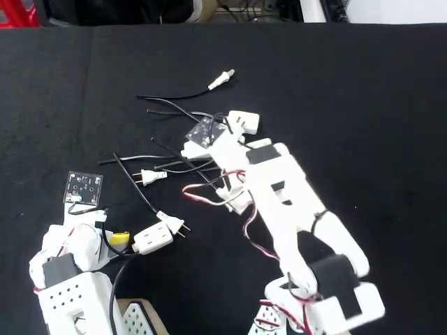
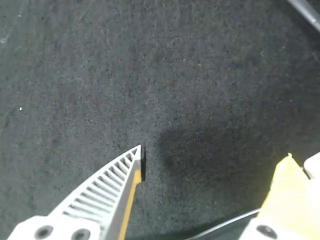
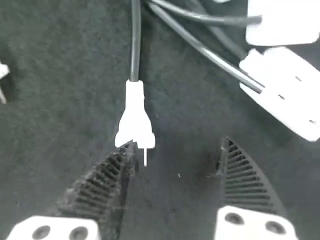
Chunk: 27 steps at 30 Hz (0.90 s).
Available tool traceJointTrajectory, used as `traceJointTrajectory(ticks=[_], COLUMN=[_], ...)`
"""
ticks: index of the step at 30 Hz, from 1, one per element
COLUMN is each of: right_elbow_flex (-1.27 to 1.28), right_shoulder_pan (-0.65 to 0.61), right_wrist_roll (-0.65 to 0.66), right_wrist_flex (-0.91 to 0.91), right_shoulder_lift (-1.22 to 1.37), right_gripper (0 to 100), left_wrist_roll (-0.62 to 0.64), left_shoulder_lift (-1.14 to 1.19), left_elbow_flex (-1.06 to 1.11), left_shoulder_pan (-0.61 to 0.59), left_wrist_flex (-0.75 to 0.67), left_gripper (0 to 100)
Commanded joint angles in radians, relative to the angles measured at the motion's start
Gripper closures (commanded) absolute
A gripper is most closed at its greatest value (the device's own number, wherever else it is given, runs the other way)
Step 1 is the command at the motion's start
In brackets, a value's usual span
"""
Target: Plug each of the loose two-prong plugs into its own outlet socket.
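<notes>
I saw the right arm's fingers (image 3: 100, 185) spread open over the black worktop (image 1: 377, 105), gripping nothing. A white two-prong plug (image 3: 134, 125) lay flat between them, right at one fingertip. Its long axis ran straight away from the wrist, with the prongs pointing back toward the fingers and the cord leading off its far end. A white socket block (image 3: 285, 90) lay near it, beyond the other finger. From above, another plug (image 1: 222, 78) lay at the far side, its tip aimed toward the far right. A third plug (image 1: 173, 224) sat beside a second socket block (image 1: 152, 239) near the left arm, prongs pointing right. The left arm's fingers (image 2: 100, 195) were open too, above bare worktop.
</notes>
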Motion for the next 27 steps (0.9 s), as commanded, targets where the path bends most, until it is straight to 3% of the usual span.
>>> traceJointTrajectory(ticks=[1,7,14,23,27], right_elbow_flex=[0.01,-0.005,-0.004,0.008,0.013], right_shoulder_pan=[-0.021,-0.025,-0.077,-0.107,-0.143], right_wrist_roll=[0.005,0.005,-0.051,-0.06,-0.124], right_wrist_flex=[-0.078,-0.075,-0.054,-0.011,-0.011], right_shoulder_lift=[0.07,0.136,0.142,0.142,0.143], right_gripper=[74.4,74.8,89.9,89.9,89.9], left_wrist_roll=[-0.009,-0.009,-0.009,-0.009,-0.009], left_shoulder_lift=[-0.003,-0.003,-0.003,-0.003,-0.003], left_elbow_flex=[-0.007,-0.007,-0.007,-0.007,-0.007], left_shoulder_pan=[0.013,0.013,0.013,0.013,0.013], left_wrist_flex=[-0.02,-0.02,-0.02,-0.02,-0.02], left_gripper=[60,60,60,60,60])
